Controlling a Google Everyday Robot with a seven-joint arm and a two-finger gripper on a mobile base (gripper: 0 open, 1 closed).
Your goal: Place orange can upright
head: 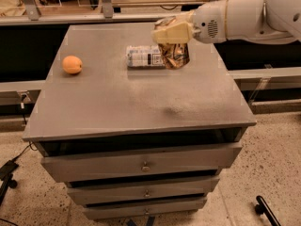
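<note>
My gripper (170,36) reaches in from the right on a white arm and is shut on the orange can (175,55), a shiny copper-orange dented can. It holds the can roughly upright in the air above the grey cabinet top (117,98), with its shadow on the surface below. The cream fingers (169,32) cover the can's upper part.
A clear plastic bottle with a white label (144,56) lies on its side just left of the held can. A round orange fruit (72,64) sits near the left edge. The cabinet has drawers below. Shelving stands behind.
</note>
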